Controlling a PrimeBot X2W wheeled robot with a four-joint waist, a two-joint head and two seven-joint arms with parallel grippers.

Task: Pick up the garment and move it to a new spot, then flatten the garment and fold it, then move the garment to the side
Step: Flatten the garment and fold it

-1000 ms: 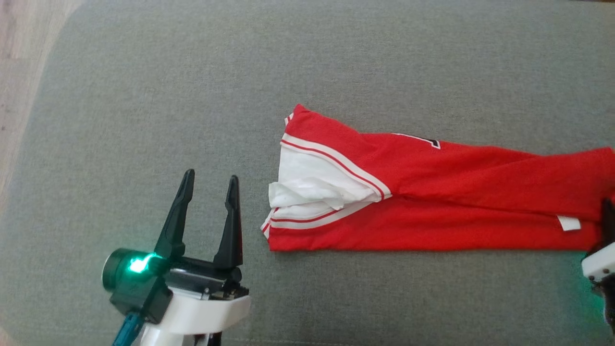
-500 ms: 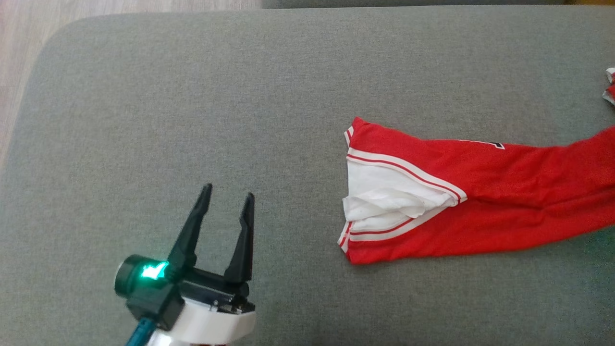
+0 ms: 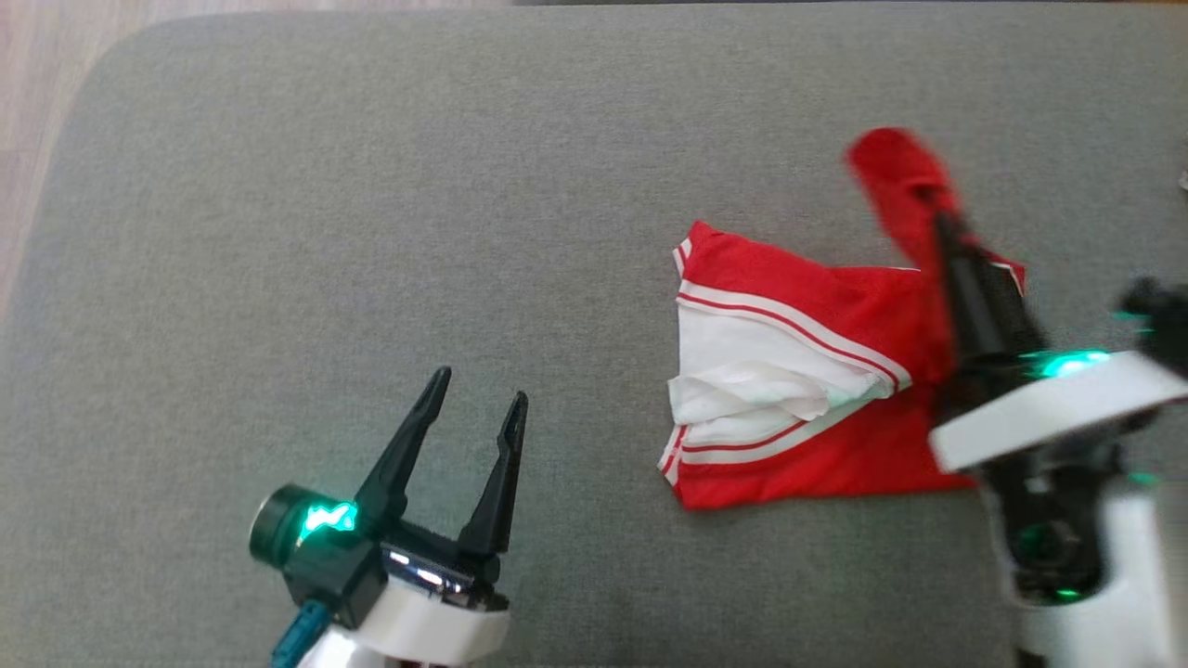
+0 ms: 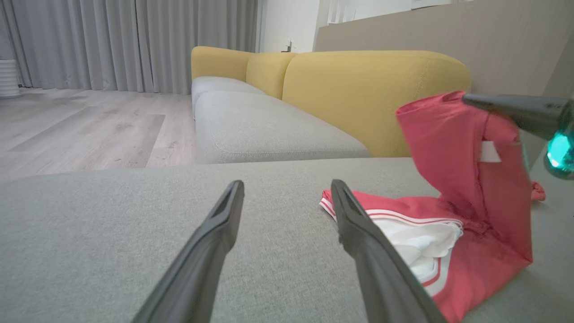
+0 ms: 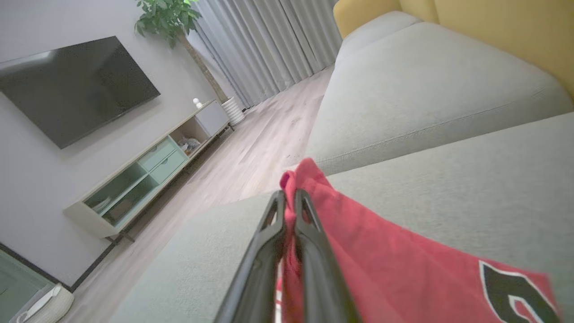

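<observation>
Grey sofa cushion (image 3: pixel 371 186), broad and flat, serves as the work surface; pale wooden floor (image 3: pixel 37 56) shows past its far left corner.

Garment (image 3: pixel 789 371): red jersey with white striped trim, lying right of centre on the cushion.

Left gripper (image 3: pixel 483 384) is low over bare cushion to the left of the garment and apart from it. Its fingers are spread wide with nothing between them. In the left wrist view the trimmed edge sits just past the right-hand finger.

Right gripper (image 3: pixel 942 227): fingers (image 5: pixel 314 260) pressed together on red cloth, pinching the garment's right-hand end and holding it up off the cushion.

Flat part of the garment runs left to right in the head view, white-trimmed opening pointing toward the left gripper, white lining showing inside it. The lifted end rises from the right side and leans back over the flat part in an upright fold. Its tip is blurred in the head view.

Small white tag (image 4: pixel 489 151) on the raised panel; black-and-white emblem (image 5: pixel 515 287) on the cloth near the right wrist camera.

Room: yellow sofa back (image 4: pixel 372 89), grey curtains (image 4: pixel 112 40), wall-mounted television (image 5: pixel 71 89), low cabinet (image 5: pixel 148 175), potted plant (image 5: pixel 166 18).
</observation>
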